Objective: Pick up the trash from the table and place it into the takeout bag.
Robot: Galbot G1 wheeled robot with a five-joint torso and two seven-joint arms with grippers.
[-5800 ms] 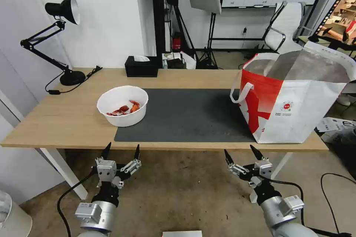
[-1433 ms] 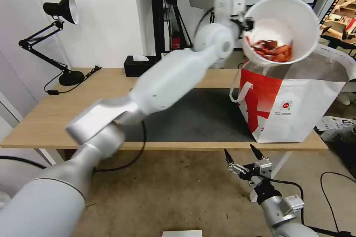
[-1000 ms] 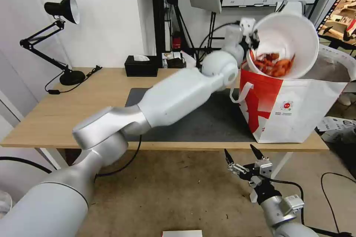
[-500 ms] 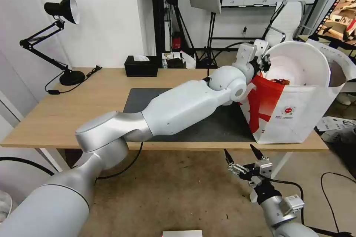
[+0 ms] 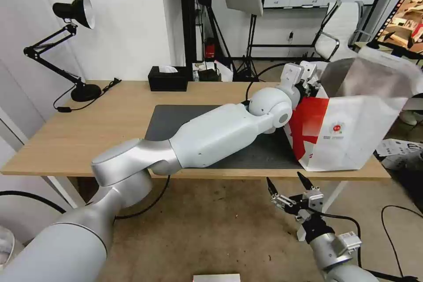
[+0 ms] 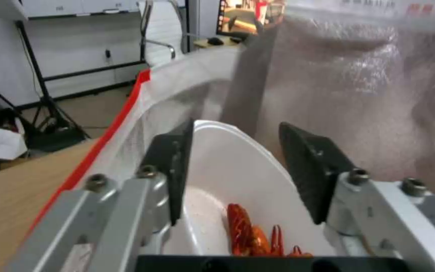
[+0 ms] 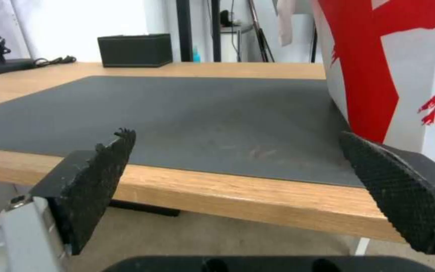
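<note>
Release step: the left claw (image 6: 232, 166), jaws spread, sits at the bag's (image 5: 352, 136) mouth; the bowl (image 6: 238, 181) of shells lies just beneath, inside. The likely next move is a clean withdrawal. The right claw (image 5: 288, 187) hangs released in front of the worktop (image 5: 88, 141).

From the head camera I can't see the bowl (image 6: 238, 177); the bag (image 5: 352, 132) wall hides it, along with the left gripper's (image 6: 238, 166) tips. At the left wrist, the bowl's lower part is cut off by the gripper body, so I can't tell how deep it sits. The bag's right side runs past the edge of my right wrist picture.
</note>
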